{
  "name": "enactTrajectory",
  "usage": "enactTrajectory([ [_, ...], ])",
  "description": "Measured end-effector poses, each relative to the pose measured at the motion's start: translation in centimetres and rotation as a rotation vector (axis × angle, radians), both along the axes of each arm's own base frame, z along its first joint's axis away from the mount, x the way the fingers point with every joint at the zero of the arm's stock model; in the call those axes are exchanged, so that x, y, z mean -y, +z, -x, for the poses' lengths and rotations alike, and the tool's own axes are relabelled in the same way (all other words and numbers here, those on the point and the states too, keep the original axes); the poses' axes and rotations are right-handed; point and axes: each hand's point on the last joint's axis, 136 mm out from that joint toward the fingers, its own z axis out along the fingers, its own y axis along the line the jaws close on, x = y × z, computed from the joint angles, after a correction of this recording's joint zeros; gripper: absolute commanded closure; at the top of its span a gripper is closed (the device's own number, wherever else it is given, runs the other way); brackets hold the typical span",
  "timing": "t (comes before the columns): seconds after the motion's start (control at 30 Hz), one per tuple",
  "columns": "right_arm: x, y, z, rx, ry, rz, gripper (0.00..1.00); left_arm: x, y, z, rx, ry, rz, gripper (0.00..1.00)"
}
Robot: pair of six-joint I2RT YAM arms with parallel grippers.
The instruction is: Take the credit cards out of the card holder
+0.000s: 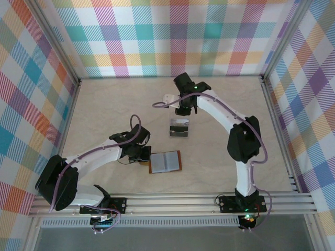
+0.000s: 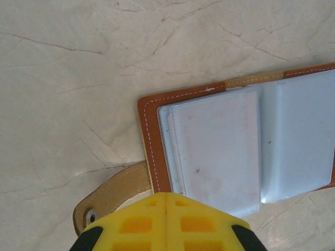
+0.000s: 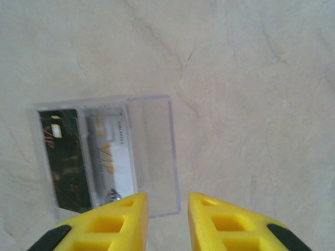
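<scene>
1. Card holder [image 1: 165, 161]: a small reddish-brown leather bifold wallet, opened flat on the pale marbled table [image 1: 104, 104]. It lies just ahead of the arm bases and a little left of centre. Its grey clear-plastic pockets [image 2: 214, 151] face up; no card can be seen in them.
2. Orientation: the opened holder's long axis runs left to right across the table, with the fold running near to far. Its tan strap tab [image 2: 112, 194] points left, toward the left arm.
3. Left gripper [image 2: 166, 201]: the yellow fingers are clenched together with no gap, poised over the holder's strap-side edge. Probable purpose: to pin the light wallet so that it neither slides nor folds shut while cards are drawn. Actual contact with the leather is not discernible.
4. Credit cards [image 1: 179, 128]: two lying in a clear plastic box near mid-table, beyond the holder and apart from it. The right wrist view shows a dark green card [image 3: 65, 157] and a silver card with gold lettering [image 3: 112, 154], their long axes parallel. This is judged to be the drop-off pile, kept clear of the holder.
5. Right gripper [image 3: 167, 201]: the fingers are parted with nothing between them, hanging above one edge of the box — released and empty.
</scene>
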Motion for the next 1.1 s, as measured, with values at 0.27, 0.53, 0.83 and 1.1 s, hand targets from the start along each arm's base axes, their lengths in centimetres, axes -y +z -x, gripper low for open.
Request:
enactTrajectory([
  [0.27, -3.9, 0.4, 5.7, -0.079, -0.194, -0.178, 0.74, -0.5, -1.1, 0.5, -0.034, 0.013, 0.02, 0.95],
  [0.53, -4.7, -2.8, 10.7, -0.378, -0.546, -0.379, 0.8, -2.0, -3.4, 1.4, -0.099, 0.048, -0.005, 0.95],
  [0.83, -6.3, -4.6, 15.4, -0.72, -0.792, -0.574, 0.85, -2.6, -4.3, 1.2, -0.119, 0.069, 0.002, 0.95],
  [1.1, -9.9, -6.6, 18.8, -0.938, -0.842, -0.56, 0.87, -2.5, -4.3, 1.5, -0.103, 0.074, 0.034, 0.94],
])
